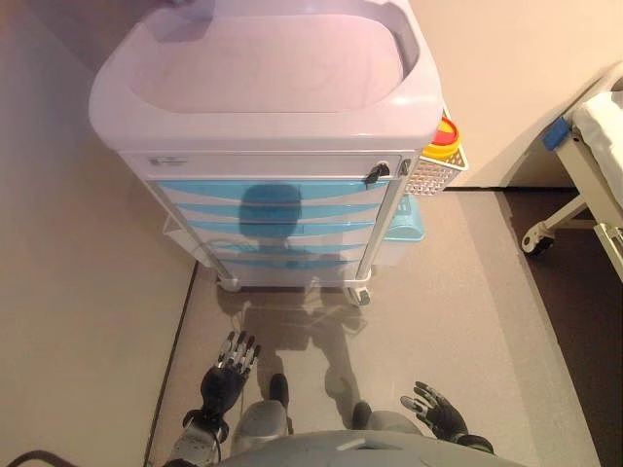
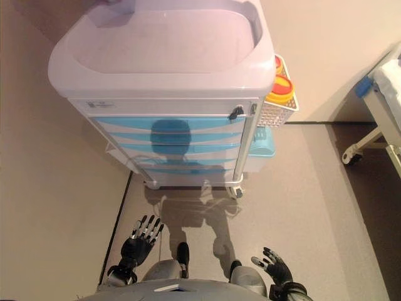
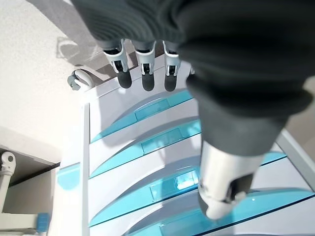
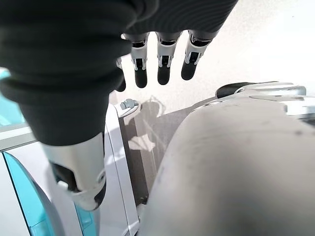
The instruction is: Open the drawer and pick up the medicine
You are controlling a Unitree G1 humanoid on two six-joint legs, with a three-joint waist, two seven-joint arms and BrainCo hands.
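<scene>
A white medical cart (image 1: 263,73) stands in front of me, with several light-blue drawers (image 1: 273,207) stacked down its front, all shut. No medicine shows in any view. My left hand (image 1: 230,368) hangs low at the lower left, fingers straight and empty, well short of the cart. My right hand (image 1: 438,409) is low at the lower right, open and empty. The left wrist view shows the drawer fronts (image 3: 147,142) past the left fingers (image 3: 142,73). The right wrist view shows the right fingers (image 4: 162,59) spread over the floor.
A white perforated basket (image 1: 436,173) with a yellow-and-red container (image 1: 443,138) hangs on the cart's right side, above a light-blue bin (image 1: 407,224). A bed frame on a castor (image 1: 537,238) stands at the right. A black lock knob (image 1: 376,173) sits at the top drawer's right.
</scene>
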